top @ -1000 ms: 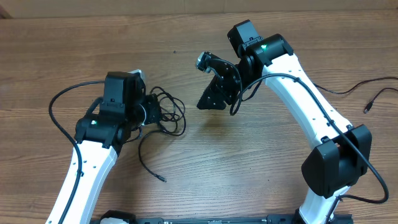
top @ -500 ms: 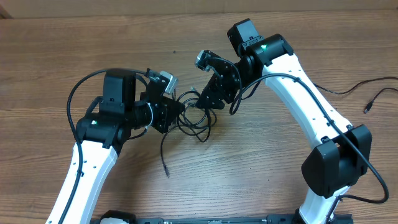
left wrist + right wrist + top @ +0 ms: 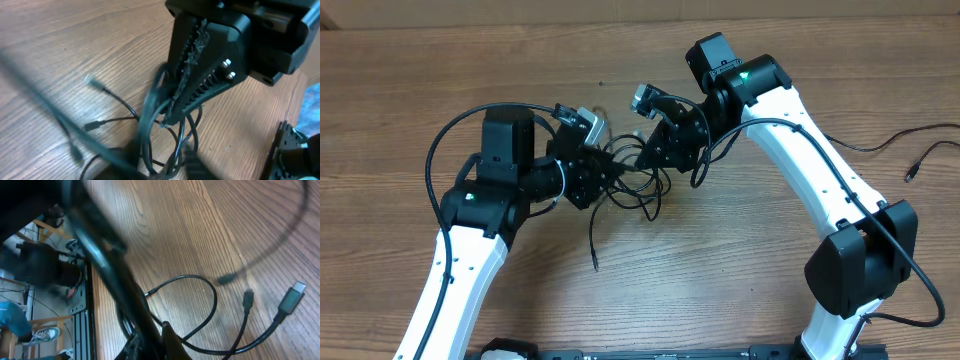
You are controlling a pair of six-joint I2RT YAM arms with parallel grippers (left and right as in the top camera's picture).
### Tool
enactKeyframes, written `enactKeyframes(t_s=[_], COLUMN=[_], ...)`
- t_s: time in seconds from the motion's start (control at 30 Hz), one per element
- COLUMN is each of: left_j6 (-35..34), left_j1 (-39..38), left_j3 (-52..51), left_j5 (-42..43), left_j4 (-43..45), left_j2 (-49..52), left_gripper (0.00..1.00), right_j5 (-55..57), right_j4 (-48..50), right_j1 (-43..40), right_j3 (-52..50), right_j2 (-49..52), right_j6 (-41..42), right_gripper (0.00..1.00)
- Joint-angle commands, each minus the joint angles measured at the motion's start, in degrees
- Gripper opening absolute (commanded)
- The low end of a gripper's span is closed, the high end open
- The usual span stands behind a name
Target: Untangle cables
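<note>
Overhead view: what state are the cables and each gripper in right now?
cables, tangled, bunched between the two grippers, one end trailing loose
right gripper, shut on the cables
left gripper, at the bundle, open or shut unclear

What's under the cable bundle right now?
Only bare wooden table shows beneath the cables. The right gripper is pinching some strands. The left gripper covers the bundle's left end, so what lies beneath there is hidden.

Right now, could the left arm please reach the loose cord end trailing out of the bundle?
Probably yes: the loose cord end trails close to the left claw, with nothing visibly between them.
</note>
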Motion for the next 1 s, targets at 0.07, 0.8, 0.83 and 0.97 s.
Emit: enactKeyframes(t_s=[0.07,0.8,0.83,0.97], left_j6=[-3.45,-27.69,-28.06,-28.02], left_j1=[0.07,6.05,6.05,5.99], left_j3=[1.11,1.11,1.11,1.11], left_j5=[1.27,-6.4,-6.4,-6.23], left_j4=[-0.46,-2.54,-2.36,-2.23], left_j2=[-0.04,-0.09,-0.09,-0.09], left_gripper=[0.99,1.0,0.99,1.0], right_j5=[-0.52,-13.2,-14.53,-19.15], right_j4=[-0.52,-8.33,-8.33,-8.24], right_j1=[-1.33,-13.64,-13.62,-13.62], right_j3=[0.72,0.74,0.74,0.74], right_j2=[-2.29,-2.29,-2.29,-2.29], right_j6=[-0.15,-0.15,-0.15,-0.17], right_gripper=[0.04,0.04,0.04,0.04])
